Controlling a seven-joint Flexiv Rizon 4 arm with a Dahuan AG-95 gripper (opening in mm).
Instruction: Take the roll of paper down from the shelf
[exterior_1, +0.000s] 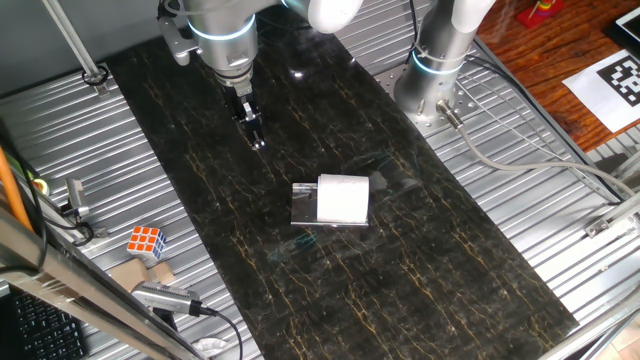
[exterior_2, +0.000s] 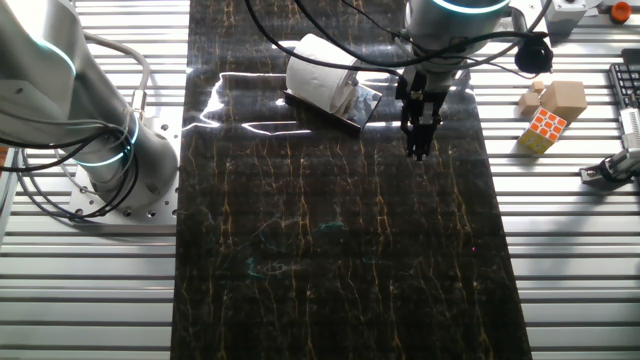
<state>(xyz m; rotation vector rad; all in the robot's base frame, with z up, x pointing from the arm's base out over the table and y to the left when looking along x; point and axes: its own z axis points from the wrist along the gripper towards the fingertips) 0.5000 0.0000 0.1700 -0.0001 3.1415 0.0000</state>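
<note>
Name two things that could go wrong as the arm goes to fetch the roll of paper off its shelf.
1. The shelf is shiny, mirror-like metal, hard to see; the gripper may strike it.
2. The roll of paper looks soft and round; narrow fingers could squash it or send it rolling off.

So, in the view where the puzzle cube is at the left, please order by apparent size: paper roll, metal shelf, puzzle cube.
1. the shelf, slightly larger than the roll on it
2. the roll of paper
3. the puzzle cube, clearly smallest, though it sits somewhat nearer the camera
</note>
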